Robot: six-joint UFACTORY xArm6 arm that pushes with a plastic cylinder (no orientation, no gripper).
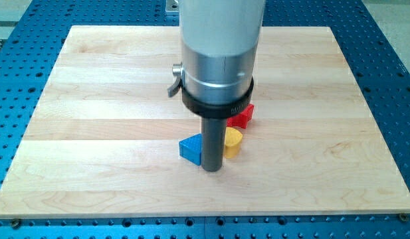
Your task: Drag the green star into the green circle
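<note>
my tip (pixel 212 169) sat on the wooden board (pixel 92 133) near its bottom edge—touching nothing i could confirm, between the blue block (pixel 190 147) and yellow block (pixel 233 141); red block (pixel 243 117) behind. green star and circle—not visible.

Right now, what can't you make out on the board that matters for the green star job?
- Green star and green circle: neither shows in the camera view; the arm's housing may cover them.
- Red block: shape unclear, partly behind the rod.
- Yellow block and blue block: each partly covered by the rod.
- My tip sits just below those two, contact unclear.
</note>
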